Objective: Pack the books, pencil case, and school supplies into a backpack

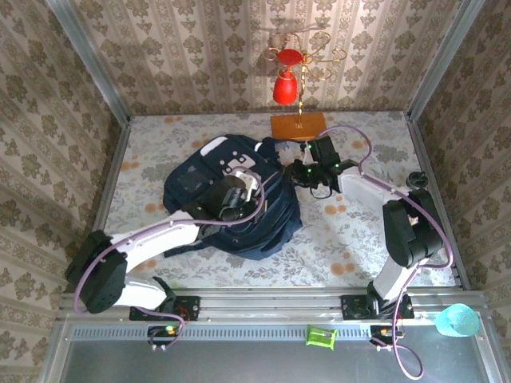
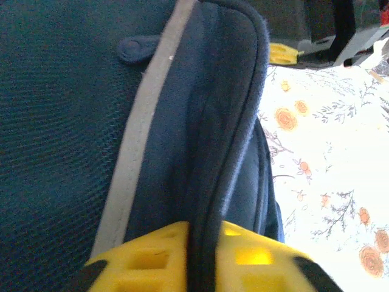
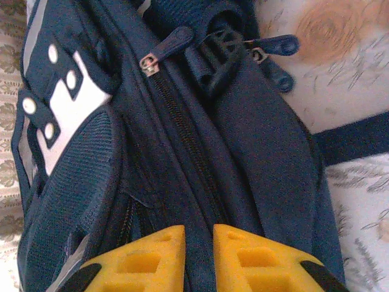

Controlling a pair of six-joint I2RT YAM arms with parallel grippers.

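No word, brand, number or sign can be read anywhere, not on the backpack (image 1: 271,230) (its white patch (image 3: 67,115) bears only plain round dots) nor on the flowered table cover (image 1: 359,239).

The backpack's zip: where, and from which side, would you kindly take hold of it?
Pinch the fabric pull tab rather than the small metal slider. The tab lies flat on the backpack, long and narrow, so come from above, pinching across its width.
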